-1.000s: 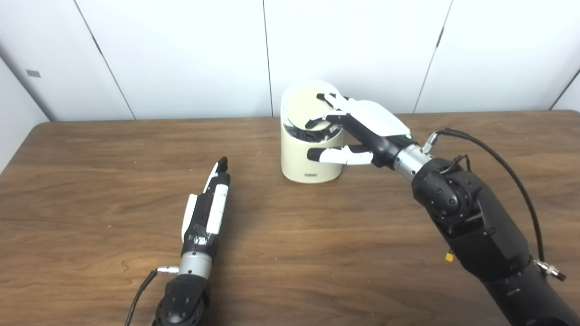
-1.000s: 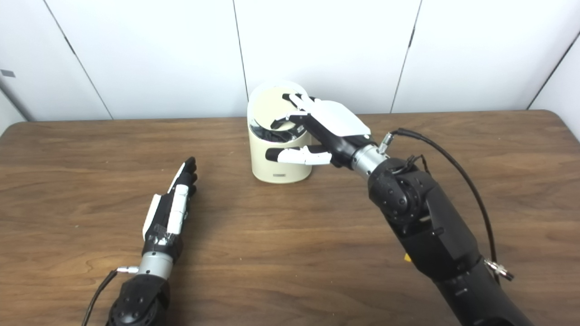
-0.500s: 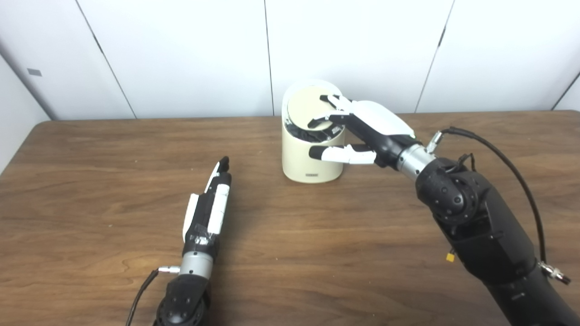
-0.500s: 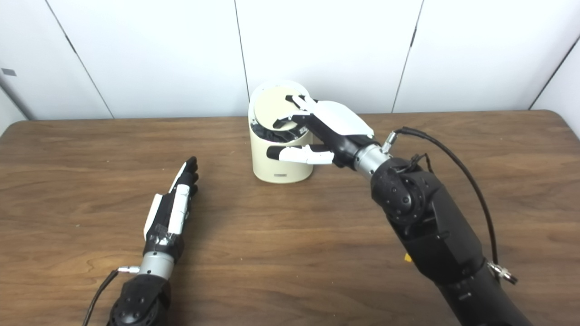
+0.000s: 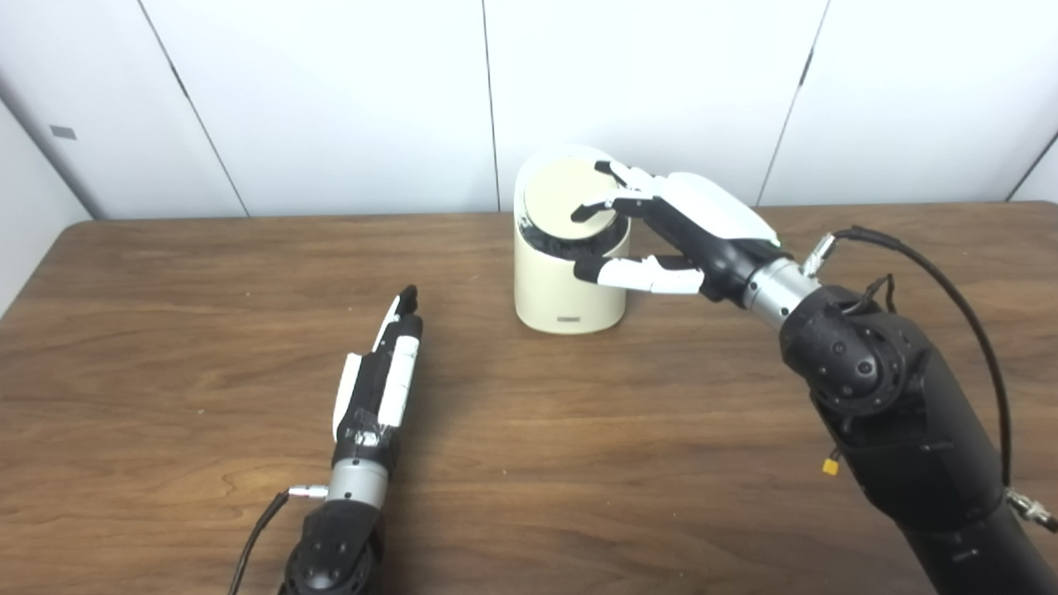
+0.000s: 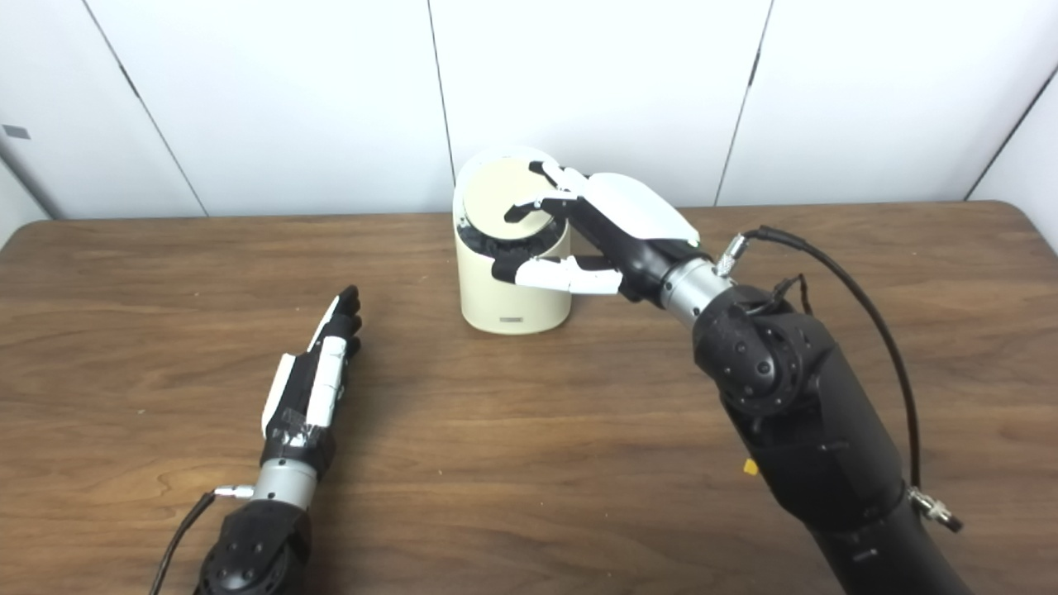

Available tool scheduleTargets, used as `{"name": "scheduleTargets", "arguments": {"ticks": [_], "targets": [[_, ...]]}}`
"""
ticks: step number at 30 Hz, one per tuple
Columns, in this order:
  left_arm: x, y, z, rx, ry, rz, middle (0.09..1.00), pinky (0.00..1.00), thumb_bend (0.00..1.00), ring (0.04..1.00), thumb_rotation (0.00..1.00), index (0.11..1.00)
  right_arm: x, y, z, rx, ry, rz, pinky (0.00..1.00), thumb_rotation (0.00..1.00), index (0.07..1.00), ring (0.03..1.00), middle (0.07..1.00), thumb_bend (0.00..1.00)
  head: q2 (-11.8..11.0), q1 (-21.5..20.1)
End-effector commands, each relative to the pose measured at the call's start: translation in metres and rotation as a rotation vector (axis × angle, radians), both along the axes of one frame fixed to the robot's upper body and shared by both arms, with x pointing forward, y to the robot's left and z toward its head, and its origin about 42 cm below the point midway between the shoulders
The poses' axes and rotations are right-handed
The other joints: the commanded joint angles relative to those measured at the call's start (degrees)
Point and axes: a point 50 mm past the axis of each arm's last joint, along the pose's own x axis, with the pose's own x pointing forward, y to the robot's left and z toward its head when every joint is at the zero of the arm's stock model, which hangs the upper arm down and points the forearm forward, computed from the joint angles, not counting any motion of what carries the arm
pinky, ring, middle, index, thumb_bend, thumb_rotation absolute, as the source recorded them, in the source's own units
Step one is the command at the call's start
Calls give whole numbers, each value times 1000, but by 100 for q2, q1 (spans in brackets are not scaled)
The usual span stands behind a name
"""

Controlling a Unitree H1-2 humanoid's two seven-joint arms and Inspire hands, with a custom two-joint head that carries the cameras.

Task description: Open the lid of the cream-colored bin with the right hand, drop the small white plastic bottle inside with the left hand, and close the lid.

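The cream-colored bin (image 5: 547, 285) stands at the back middle of the table. Its round lid (image 5: 555, 188) is tilted, leaving a dark gap along its front edge. My right hand (image 5: 674, 227) is at the bin's top from the right. Its fingers (image 5: 607, 192) are spread and hover just above the lid, and the thumb (image 5: 636, 273) hangs in front of the bin's wall. It grips nothing. My left hand (image 5: 382, 372) is held above the table at the front left, fingers straight, empty. No small white bottle shows in either view.
The brown wooden table (image 5: 579, 463) runs to a white panelled wall (image 5: 331, 99) just behind the bin. A black cable (image 5: 950, 289) loops off my right forearm above the table's right side.
The lid has kept its tilt, leaving the dark opening unchanged. My right hand has shifted a little right and up with its fingers lifting off the lid. The left hand has stayed still.
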Motion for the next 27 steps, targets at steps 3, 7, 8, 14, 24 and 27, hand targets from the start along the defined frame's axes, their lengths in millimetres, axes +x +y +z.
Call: {"name": "scheduleTargets", "arguments": {"ticks": [3, 7, 8, 14, 24, 27], "targets": [[5, -2, 11, -7, -47, -10, 1000, 1000, 746, 1000, 975, 1000, -1, -6, 21, 5, -82, -12, 1000, 1000, 781, 1000, 1000, 678, 5, 1], [4, -2, 11, -5, -53, -12, 1000, 1000, 742, 1000, 976, 1000, -5, -12, 19, 36, -74, -35, 1000, 1000, 788, 1000, 1000, 668, 9, -4], [4, -1, 11, -5, -54, -13, 1000, 1000, 742, 1000, 977, 1000, -7, -15, 18, 42, -73, -44, 1000, 1000, 795, 1000, 1000, 666, 1, -4], [5, 4, 12, 8, -62, -10, 1000, 1000, 731, 1000, 986, 1000, -24, -44, 1, 128, -55, -136, 1000, 1000, 883, 1000, 1000, 589, -39, -43], [-4, 22, 12, 9, -65, -5, 1000, 1000, 671, 1000, 999, 1000, -54, -89, -75, 732, 214, -258, 995, 1000, 977, 998, 998, 628, -28, -88], [-10, 30, 10, -3, -66, 2, 1000, 1000, 652, 1000, 1000, 1000, -62, -90, -97, 881, 277, -295, 1000, 1000, 992, 1000, 992, 734, -14, -99]]}}
